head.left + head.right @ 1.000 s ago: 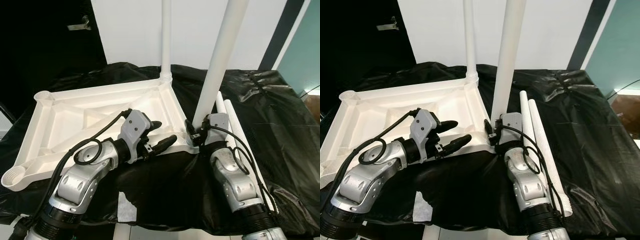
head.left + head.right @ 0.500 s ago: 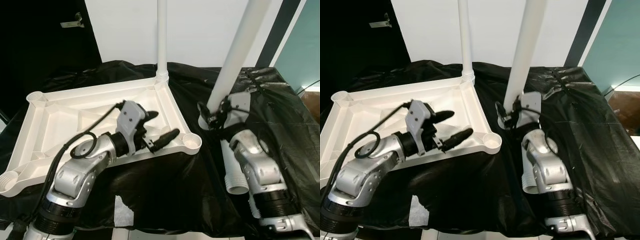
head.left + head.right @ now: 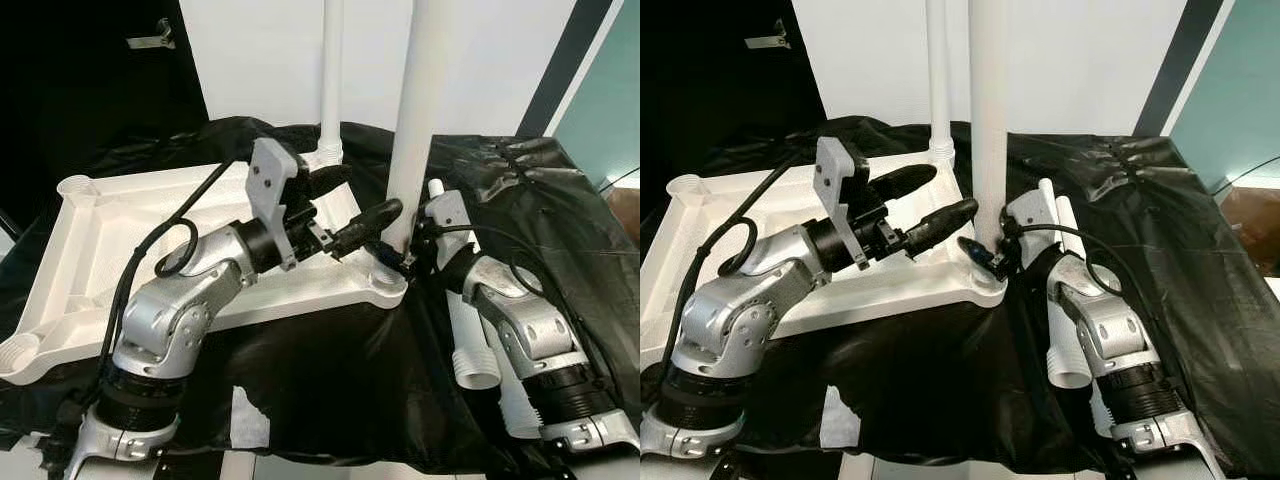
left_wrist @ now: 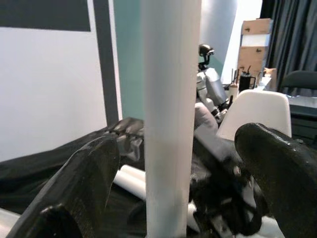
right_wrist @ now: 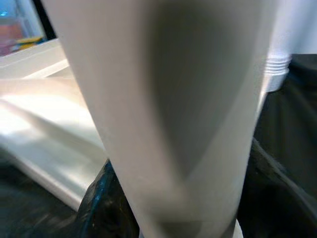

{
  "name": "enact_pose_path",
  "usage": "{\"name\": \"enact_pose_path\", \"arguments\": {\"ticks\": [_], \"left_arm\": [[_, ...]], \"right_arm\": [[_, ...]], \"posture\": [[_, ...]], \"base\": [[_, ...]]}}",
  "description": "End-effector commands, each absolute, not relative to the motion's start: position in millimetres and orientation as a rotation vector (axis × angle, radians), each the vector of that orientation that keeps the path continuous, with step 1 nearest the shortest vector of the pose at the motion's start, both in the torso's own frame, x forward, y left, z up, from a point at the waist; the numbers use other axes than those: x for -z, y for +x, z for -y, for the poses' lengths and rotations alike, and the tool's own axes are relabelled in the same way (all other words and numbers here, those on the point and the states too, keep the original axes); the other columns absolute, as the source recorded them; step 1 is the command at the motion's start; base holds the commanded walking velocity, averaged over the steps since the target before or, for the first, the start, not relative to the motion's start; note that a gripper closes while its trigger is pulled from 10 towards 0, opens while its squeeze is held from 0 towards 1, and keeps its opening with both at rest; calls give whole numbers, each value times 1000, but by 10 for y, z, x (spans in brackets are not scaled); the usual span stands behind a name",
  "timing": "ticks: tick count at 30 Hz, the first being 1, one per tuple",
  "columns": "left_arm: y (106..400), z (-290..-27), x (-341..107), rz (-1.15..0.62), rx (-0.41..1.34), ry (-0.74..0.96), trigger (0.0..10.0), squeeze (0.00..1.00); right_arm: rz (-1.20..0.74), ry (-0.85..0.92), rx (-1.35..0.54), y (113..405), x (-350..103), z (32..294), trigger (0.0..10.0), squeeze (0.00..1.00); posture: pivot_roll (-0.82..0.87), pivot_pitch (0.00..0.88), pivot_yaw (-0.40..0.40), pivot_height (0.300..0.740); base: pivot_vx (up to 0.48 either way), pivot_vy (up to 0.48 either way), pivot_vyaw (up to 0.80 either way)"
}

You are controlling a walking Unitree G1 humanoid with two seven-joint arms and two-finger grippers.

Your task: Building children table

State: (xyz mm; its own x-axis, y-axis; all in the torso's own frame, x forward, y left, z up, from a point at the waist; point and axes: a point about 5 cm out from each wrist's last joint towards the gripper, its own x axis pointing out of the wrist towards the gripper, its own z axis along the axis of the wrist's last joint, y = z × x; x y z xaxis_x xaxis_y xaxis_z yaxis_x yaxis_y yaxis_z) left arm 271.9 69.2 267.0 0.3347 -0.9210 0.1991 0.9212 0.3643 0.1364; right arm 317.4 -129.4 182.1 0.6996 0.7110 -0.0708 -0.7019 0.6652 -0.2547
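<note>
The white tabletop (image 3: 100,250) lies upside down on the black cloth. One white leg (image 3: 331,70) stands in its far right corner. My right gripper (image 3: 405,255) is shut on a second white leg (image 3: 415,120), holding it upright over the near right corner socket (image 3: 385,287). The leg's lower end is hidden behind the gripper. My left gripper (image 3: 370,190) is open and raised above the tabletop, pointing at this leg. In the left wrist view its fingers (image 4: 84,183) stand on either side of the leg (image 4: 171,124) without touching it.
Two spare white legs (image 3: 465,330) lie on the cloth right of the tabletop, under my right arm. A white paper scrap (image 3: 245,420) sits near the cloth's front edge. A white wall stands close behind, with a black door to the left.
My right gripper has brought the leg from over the cloth back to the near right corner and stood it upright. My left gripper has lifted and reached toward the leg.
</note>
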Motion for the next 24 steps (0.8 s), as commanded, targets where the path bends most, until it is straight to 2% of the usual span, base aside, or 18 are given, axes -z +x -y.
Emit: {"name": "enact_pose_path", "arguments": {"ticks": [1,14,21,22,23,24], "left_arm": [[2690,-634,-2704,277,1304,13,10000,0],[2814,-699,-2970,313,1337,25,10000,0],[2786,-756,-3147,323,1431,-8,10000,0],[2783,-760,-3163,321,1446,8,9020,0],[2777,-757,-3188,315,1463,7,9020,0],[2761,-743,-3235,316,1490,15,10000,0]], "right_arm": [[19,-286,-858,3174,-1834,1275,10000,0],[-26,-388,-993,3167,-1855,1333,10000,0],[-53,-432,-1051,3168,-1859,1377,10000,0],[-59,-438,-1055,3175,-1859,1380,10000,0],[-62,-445,-1061,3180,-1858,1380,10000,0],[-71,-457,-1079,3185,-1853,1376,10000,0]], "posture": [[-20,0,-48,740],[-25,0,-39,740],[-25,0,-37,740],[-24,0,-38,740],[-21,0,-41,740],[-18,0,-42,740]], "base": [[0,0,0],[0,0,0],[0,0,0],[0,0,0],[0,0,0],[0,0,0]]}}
